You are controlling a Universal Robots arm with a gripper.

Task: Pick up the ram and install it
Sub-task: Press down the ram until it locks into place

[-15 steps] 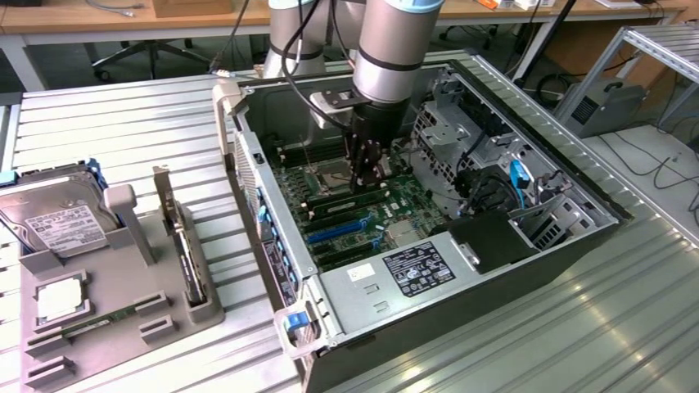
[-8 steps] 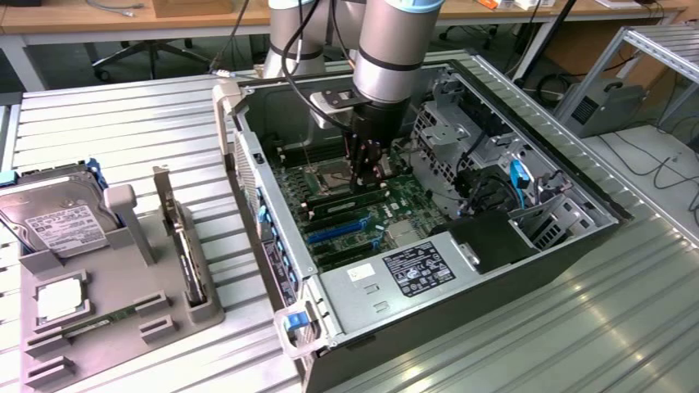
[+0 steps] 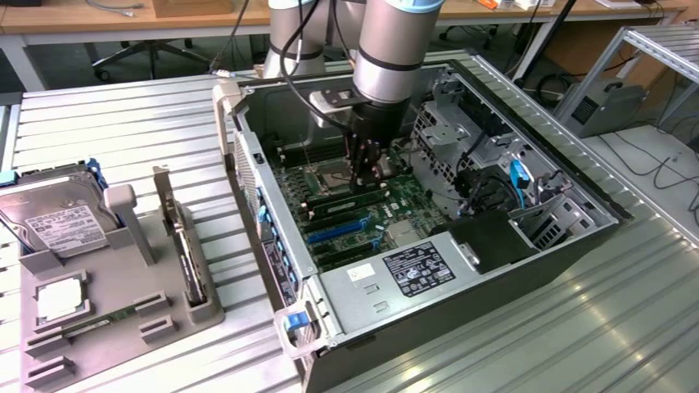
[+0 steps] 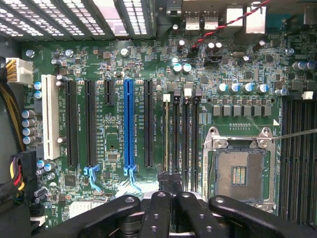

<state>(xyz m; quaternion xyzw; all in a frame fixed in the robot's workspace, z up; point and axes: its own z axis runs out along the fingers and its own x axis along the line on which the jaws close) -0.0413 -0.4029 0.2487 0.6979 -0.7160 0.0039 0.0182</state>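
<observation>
**A:** Where is the ram (image 3: 104, 318)?

**B:** It appears to stand in a memory slot on the green board, by the jaws. The slot fixes its position, so the robot can find it in a known spot. The closed jaws are at its end.

**A:** What is in the tray?

**B:** A hard drive (image 3: 55, 217) leans in a cradle at the far left. A dark card (image 3: 180, 246) stands on edge in a groove along the tray's right side. Each part has its own seat, well apart from the others. That likely leaves room to reach in around each one.

**A:** And the jaws?

**B:** They are pressed together, with nothing visibly pinched between them. The arm (image 3: 388, 49) comes down from the top centre of the exterior view into the open computer case (image 3: 361, 315). The jaws hang just above the green board (image 4: 119, 64), well away from the tray.

**A:** Why there?

**B:** Judging by the wrist view, the tips sit right at the end of the row of long narrow memory slots (image 4: 184, 134). That is where a stick would go. One slot looks paler than the others, and the stick appears to sit in it.

**A:** And the case?

**B:** It lies on its side on the ribbed metal desk (image 3: 131, 123). The slots therefore face up, open to a straight downward reach.
</observation>
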